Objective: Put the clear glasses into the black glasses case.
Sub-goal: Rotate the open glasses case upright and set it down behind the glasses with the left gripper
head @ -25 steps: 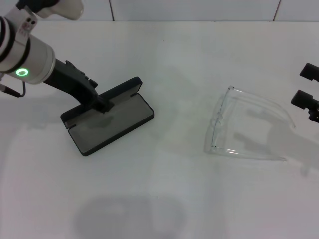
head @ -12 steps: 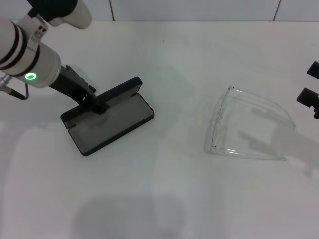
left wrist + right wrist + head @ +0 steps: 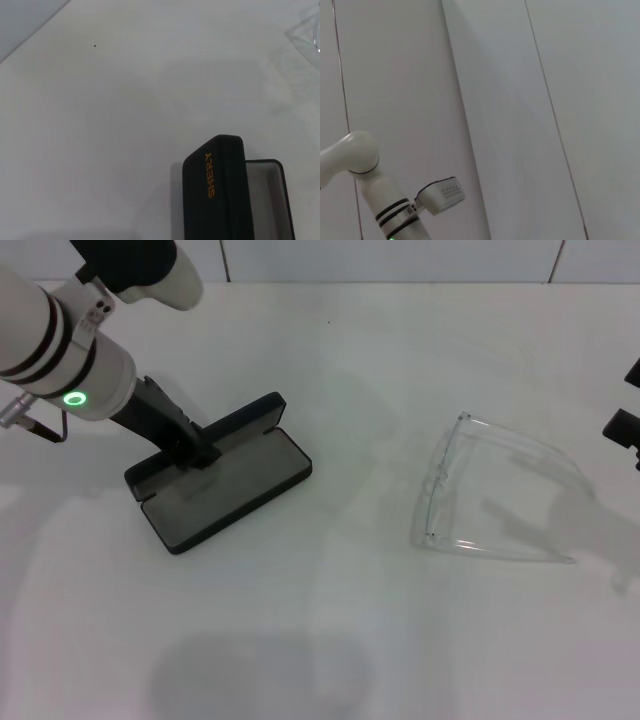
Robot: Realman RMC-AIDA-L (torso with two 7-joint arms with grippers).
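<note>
Left gripper [image 3: 196, 453] sits on the open black glasses case [image 3: 225, 485], probably steadying the lid, finger state unclear; clear glasses [image 3: 495, 502] lie well right near the right gripper [image 3: 627, 426].

The black glasses case [image 3: 222, 483] looks like matt black plastic with a soft, dull grey lining; its lid carries printed orange lettering. The clear glasses [image 3: 492, 502] are glossy, colourless transparent plastic. The table [image 3: 330, 640] is smooth, matt white. The left arm's shell [image 3: 50, 340] looks like glossy white plastic
</note>
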